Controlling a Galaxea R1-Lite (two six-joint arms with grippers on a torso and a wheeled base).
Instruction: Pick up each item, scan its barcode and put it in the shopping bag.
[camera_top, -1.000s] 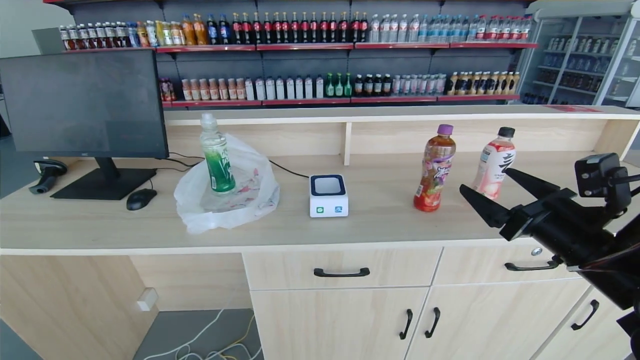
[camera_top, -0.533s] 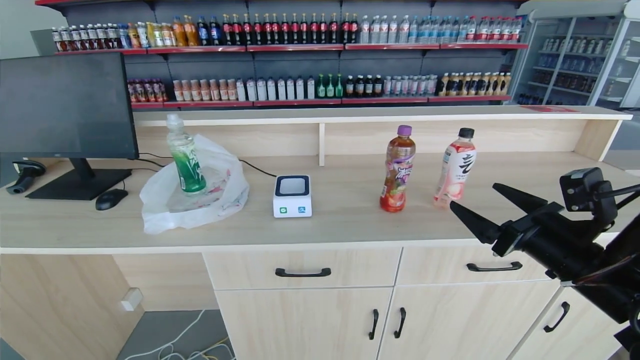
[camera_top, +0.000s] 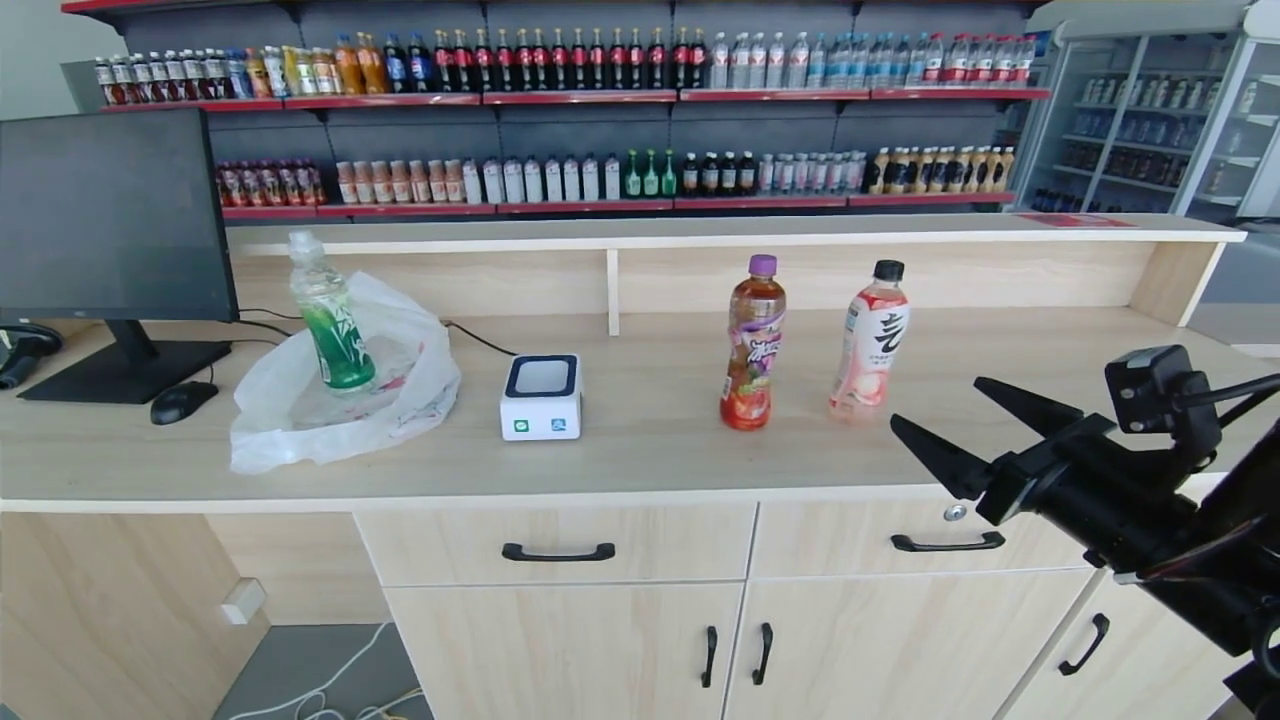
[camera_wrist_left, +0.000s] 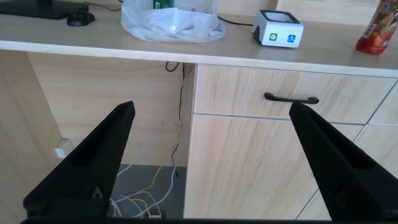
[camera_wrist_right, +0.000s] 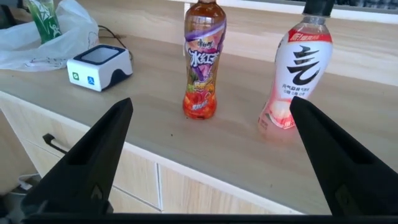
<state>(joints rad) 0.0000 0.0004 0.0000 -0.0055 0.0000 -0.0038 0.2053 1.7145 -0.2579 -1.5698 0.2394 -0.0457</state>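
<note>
My head camera has shifted right, so the counter (camera_top: 640, 455) sits further left in view; nothing on it has moved. My left gripper (camera_wrist_left: 211, 107), spread wide and empty, faces the cabinet below. The green bottle (camera_top: 330, 320) stands in the shopping bag (camera_top: 300, 435). The scanner (camera_top: 541, 397) is just beside it. Then come the purple-capped bottle (camera_top: 752, 345) and the pink bottle (camera_top: 868, 345), both upright. My right gripper (camera_top: 938, 402) hovers near them, splayed and empty.

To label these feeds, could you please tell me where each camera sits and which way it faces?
Head view: on the head, looking forward and down at the counter; the right jaws, open, show.
Left wrist view: low, facing the drawer under the counter; left jaws open.
Right wrist view: facing the orange bottle and pink bottle; right jaws open.
Shared: all three show the scanner.
</note>
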